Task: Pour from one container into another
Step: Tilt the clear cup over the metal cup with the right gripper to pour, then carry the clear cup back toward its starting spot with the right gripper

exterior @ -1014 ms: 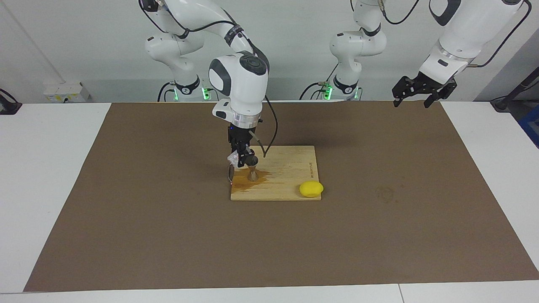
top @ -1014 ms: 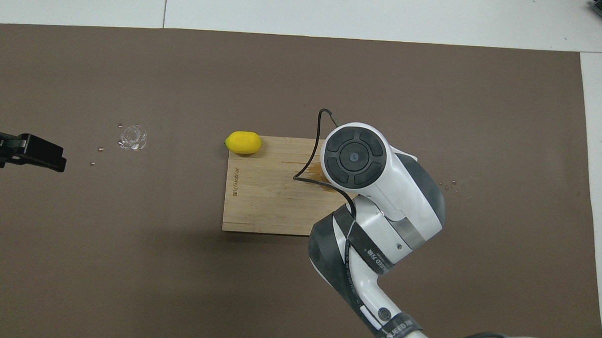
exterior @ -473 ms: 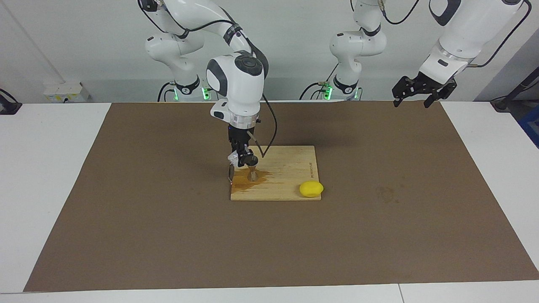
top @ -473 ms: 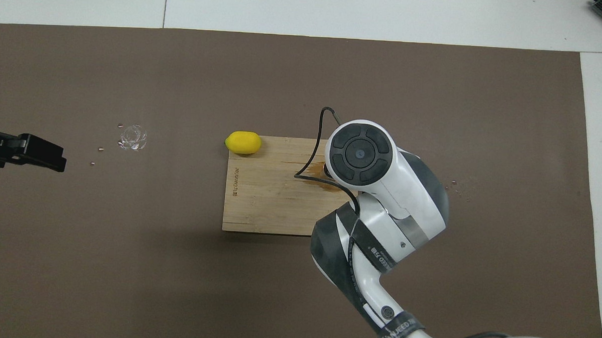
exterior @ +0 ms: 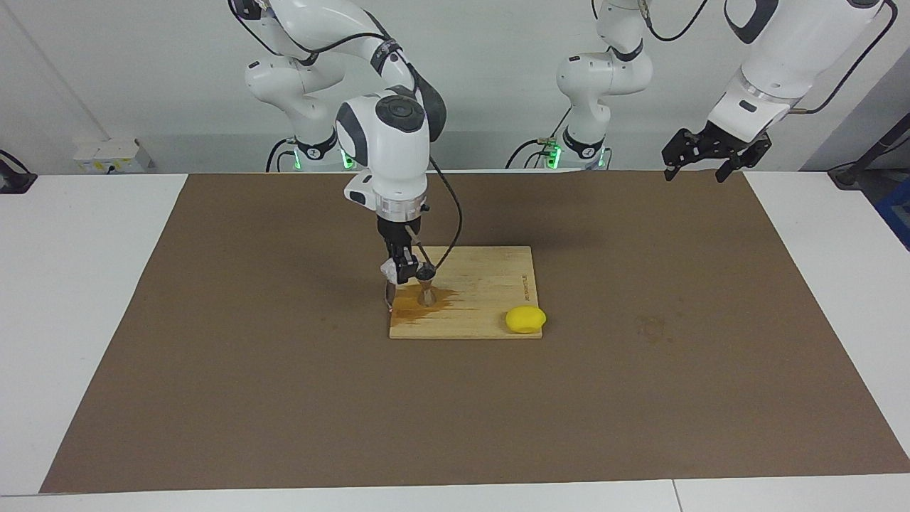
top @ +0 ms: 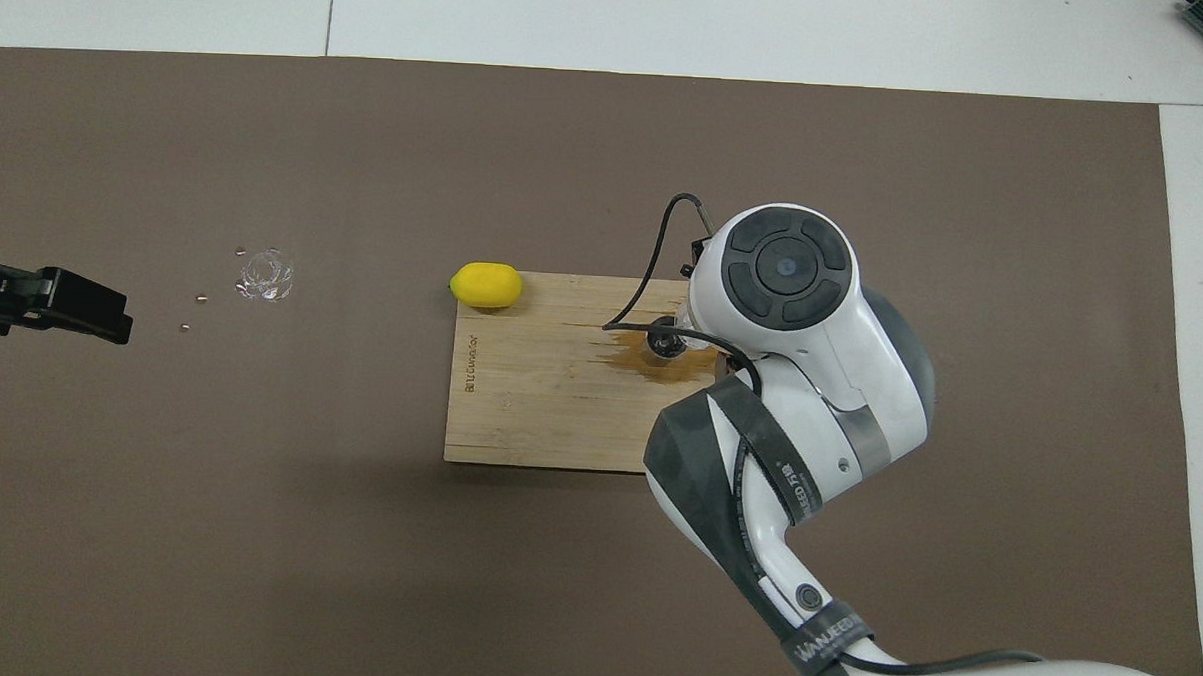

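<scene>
The silver hourglass jigger stands on the wooden board, in a brown puddle. It also shows in the overhead view. My right gripper hangs just over the board beside the jigger's top, shut on the clear glass tumbler. The tumbler is tilted toward the jigger. In the overhead view the right wrist hides the gripper and the tumbler. My left gripper is open and empty, waiting high over the left arm's end of the mat.
A yellow lemon lies at the board's corner farthest from the robots, toward the left arm's end. A shiny wet patch with small drops lies on the brown mat near the left gripper.
The right arm's wrist has swung toward the right arm's end of the table, uncovering the jigger in the overhead view. The gripper still holds the tumbler beside the jigger. The left arm has not moved.
</scene>
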Action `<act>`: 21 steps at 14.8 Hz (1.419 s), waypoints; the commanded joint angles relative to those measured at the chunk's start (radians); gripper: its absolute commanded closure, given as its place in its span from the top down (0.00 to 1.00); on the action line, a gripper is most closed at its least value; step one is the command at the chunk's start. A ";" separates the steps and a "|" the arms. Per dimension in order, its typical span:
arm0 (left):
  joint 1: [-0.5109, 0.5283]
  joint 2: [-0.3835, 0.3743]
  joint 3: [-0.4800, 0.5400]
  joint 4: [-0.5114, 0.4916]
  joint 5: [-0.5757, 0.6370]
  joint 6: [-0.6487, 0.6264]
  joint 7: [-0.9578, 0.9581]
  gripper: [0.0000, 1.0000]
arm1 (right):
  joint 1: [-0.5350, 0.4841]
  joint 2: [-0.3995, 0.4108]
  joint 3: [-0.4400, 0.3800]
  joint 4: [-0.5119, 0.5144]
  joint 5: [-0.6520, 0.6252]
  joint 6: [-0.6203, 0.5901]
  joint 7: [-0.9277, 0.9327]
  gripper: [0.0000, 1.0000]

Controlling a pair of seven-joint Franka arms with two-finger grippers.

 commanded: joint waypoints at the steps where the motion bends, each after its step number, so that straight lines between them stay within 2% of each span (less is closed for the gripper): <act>1: -0.001 -0.027 0.001 -0.024 -0.009 -0.006 -0.012 1.00 | -0.018 0.000 0.010 0.004 0.048 0.004 0.031 0.00; 8: -0.001 -0.027 0.001 -0.024 -0.009 -0.006 -0.012 1.00 | -0.052 0.003 0.010 0.004 0.141 0.010 0.027 0.00; 11: 0.000 -0.027 0.001 -0.026 -0.009 -0.006 -0.012 1.00 | -0.077 0.006 0.010 0.005 0.217 0.010 0.025 0.00; 18: -0.001 -0.027 0.001 -0.026 -0.009 -0.006 -0.012 1.00 | -0.273 0.006 0.010 -0.015 0.496 -0.003 -0.093 0.00; 21: -0.001 -0.027 0.001 -0.026 -0.009 -0.006 -0.012 1.00 | -0.391 0.004 0.010 -0.064 0.636 -0.043 -0.266 0.00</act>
